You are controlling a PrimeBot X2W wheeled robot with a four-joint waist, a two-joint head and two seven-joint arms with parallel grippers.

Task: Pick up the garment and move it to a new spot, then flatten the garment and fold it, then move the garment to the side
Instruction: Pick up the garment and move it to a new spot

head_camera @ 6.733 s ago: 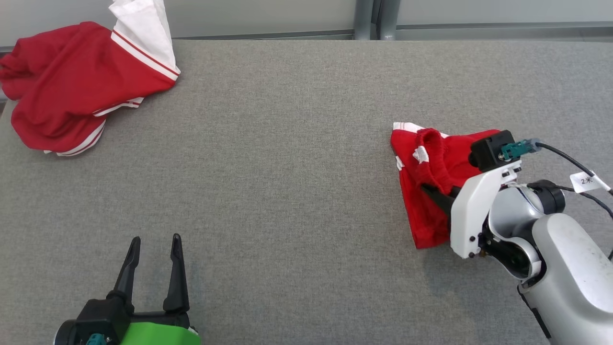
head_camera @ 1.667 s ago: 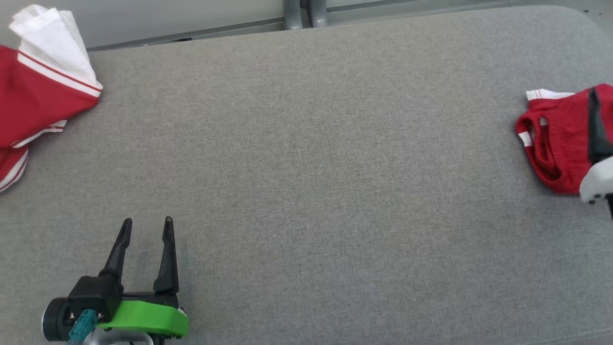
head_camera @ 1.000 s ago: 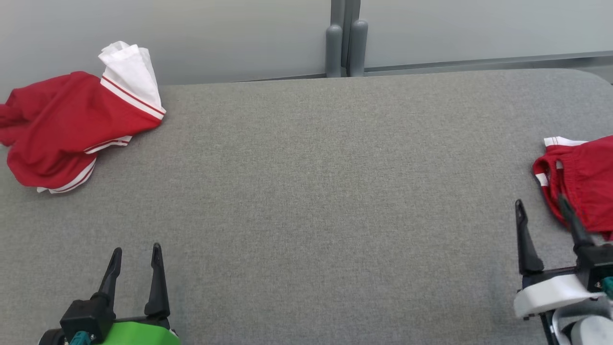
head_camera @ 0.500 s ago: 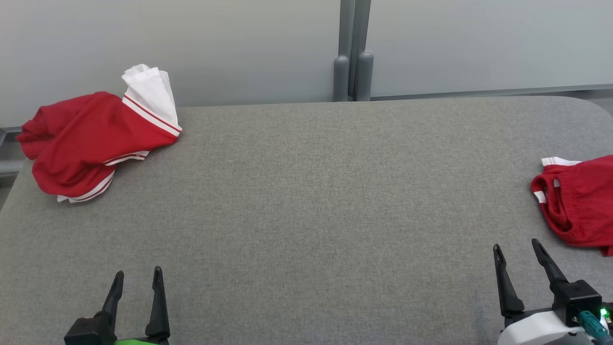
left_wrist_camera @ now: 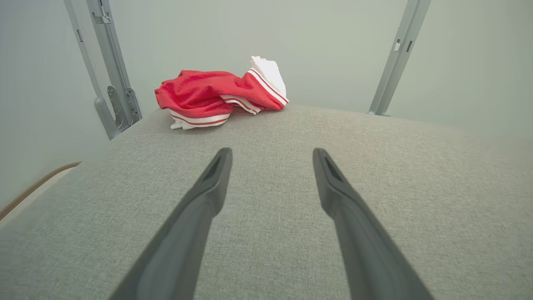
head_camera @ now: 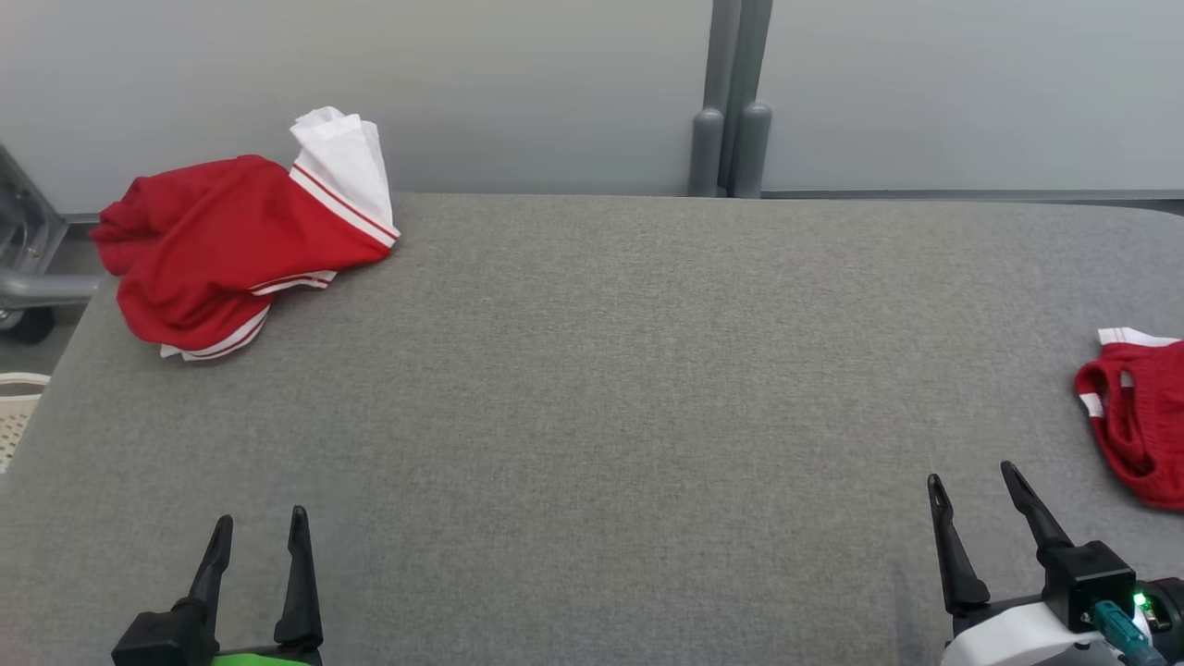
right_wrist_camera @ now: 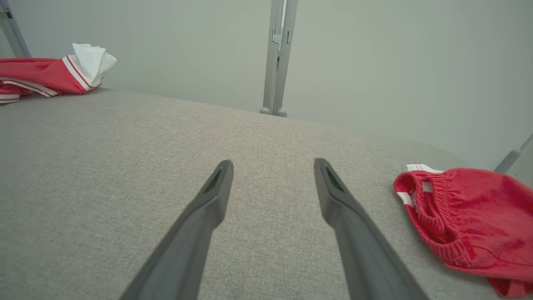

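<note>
Crumpled red-and-white cloth garment [head_camera: 222, 250] lies well ahead of the empty, wide-open left gripper [head_camera: 260, 518], far from the equally open, empty right gripper [head_camera: 972, 474].

A grey fabric-covered table [head_camera: 592, 388] carries two pieces of clothing, well apart. A crumpled red garment [head_camera: 231, 259] with white trim lies at its far left corner. Folded red shorts [head_camera: 1142, 425] with an elastic waistband lie at its right edge.
</note>
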